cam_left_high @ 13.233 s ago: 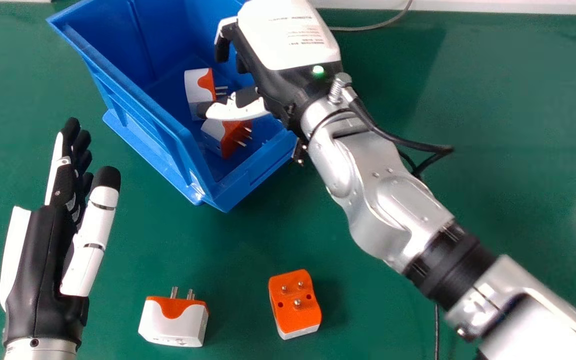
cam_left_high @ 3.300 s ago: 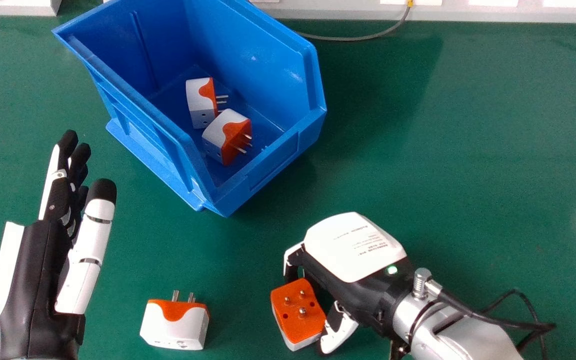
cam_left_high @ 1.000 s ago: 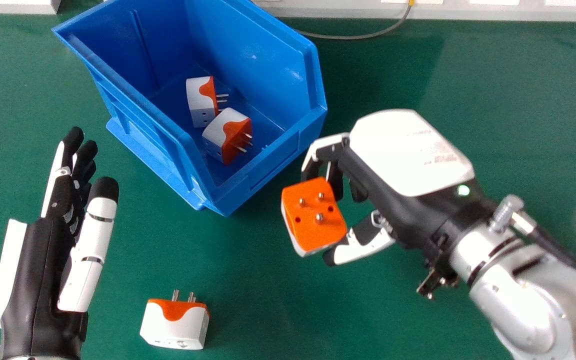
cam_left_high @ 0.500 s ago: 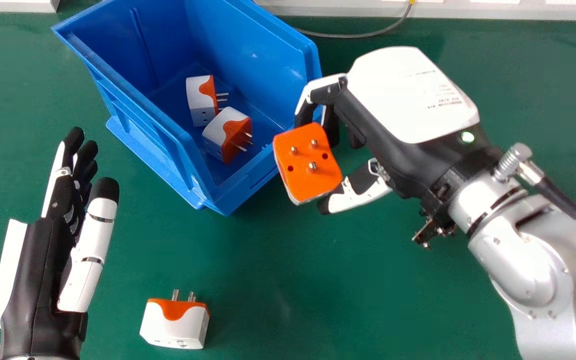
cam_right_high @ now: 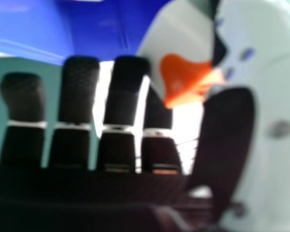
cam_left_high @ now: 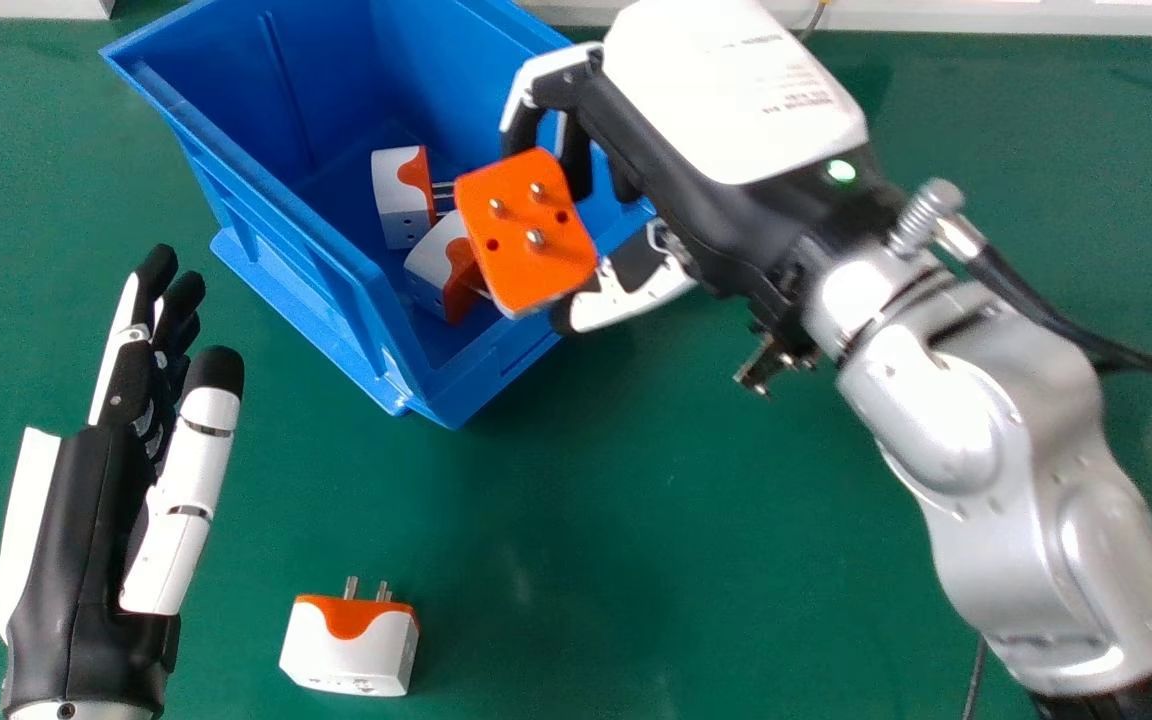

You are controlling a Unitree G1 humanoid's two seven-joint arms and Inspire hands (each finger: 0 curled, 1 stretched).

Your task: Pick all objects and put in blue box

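Loading blue box: place step, by my read. Two adapters in, one held, one to pick.
Next move: probably ease the held adapter farther toward upper left, past the near lip, then lower and let go. Could clip the lip or land on the boxed pair.
Table: green, smooth, faint shine lower center and at the right edge. Box sits on it, upper left to top center.
Room: pale strip along the top edge, short bit of grey cable against it.
Right robot hand: top center, back of it up. Pinching the held adapter between fingers and thumb; right hand view agrees.
Left robot hand: lower left, fingers straight, nothing in it, idle.
Held adapter: orange pin face toward the head camera, overlapping box opening and near lip in the head view. Height above the lip: can't tell.
Boxed pair: rear adapter and front adapter, on box floor, held one partly covering the front one.
Loose adapter: on table, bottom, left of center, white body, orange top.
Pins: on the loose adapter, pointing up-frame.
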